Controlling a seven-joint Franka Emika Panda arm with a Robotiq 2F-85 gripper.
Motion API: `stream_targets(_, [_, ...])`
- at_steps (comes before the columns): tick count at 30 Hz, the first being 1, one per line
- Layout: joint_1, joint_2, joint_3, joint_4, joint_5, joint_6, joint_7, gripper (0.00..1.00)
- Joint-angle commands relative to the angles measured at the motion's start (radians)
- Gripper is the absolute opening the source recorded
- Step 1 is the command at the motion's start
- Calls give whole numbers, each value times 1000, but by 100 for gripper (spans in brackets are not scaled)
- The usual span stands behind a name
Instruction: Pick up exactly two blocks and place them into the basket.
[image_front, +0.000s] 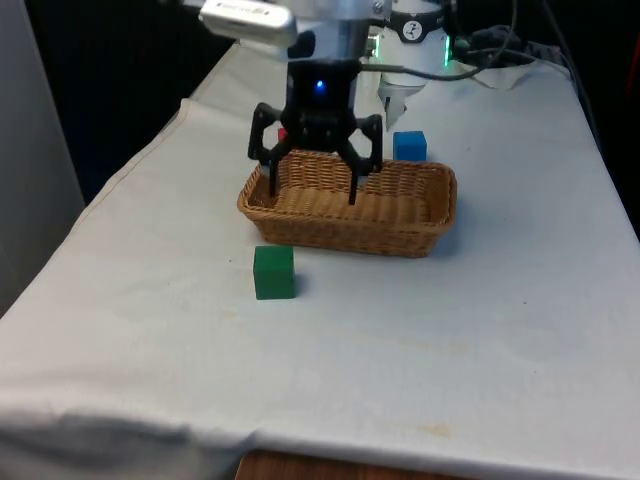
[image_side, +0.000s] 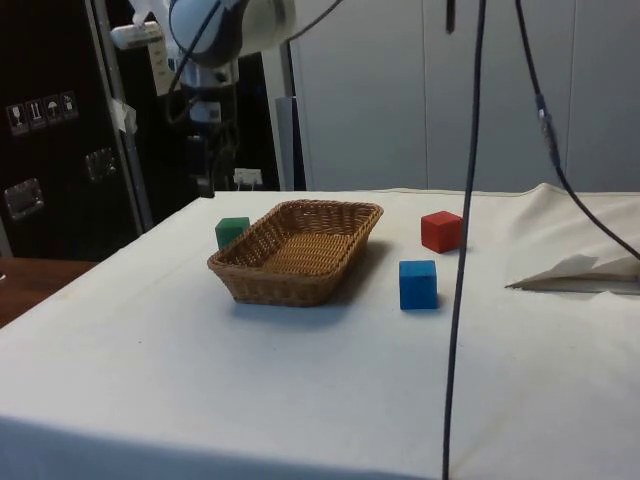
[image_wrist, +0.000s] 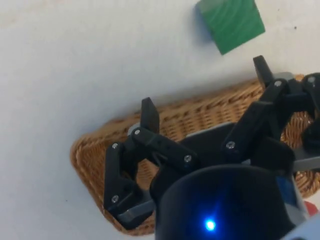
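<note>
A woven wicker basket (image_front: 420, 235) stands mid-table with nothing in it. My gripper (image_front: 312, 187) hovers over the end of the basket on the front view's left, open, with nothing between its fingers. The wrist view has the gripper (image_wrist: 206, 92) spread over the basket rim (image_wrist: 95, 150). A green block (image_front: 273, 272) rests on the cloth just in front of the basket, also seen as the green block (image_wrist: 230, 20) beyond the fingertips. Behind the basket sits a blue block (image_front: 409, 146). In the side view a red block (image_side: 441, 231) lies beside the blue block (image_side: 417, 284).
The white tablecloth is rumpled near the robot's end of the table. A black cable (image_side: 465, 200) hangs down in front of the side camera. The table's side edge (image_front: 130, 170) runs along the front view's left.
</note>
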Motion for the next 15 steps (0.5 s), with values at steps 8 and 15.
stream_targets(8, [-30, 89, -16, 66, 107, 11, -94, 100])
stream_targets(15, [-37, 137, -28, 97, 190, 6, -171, 100])
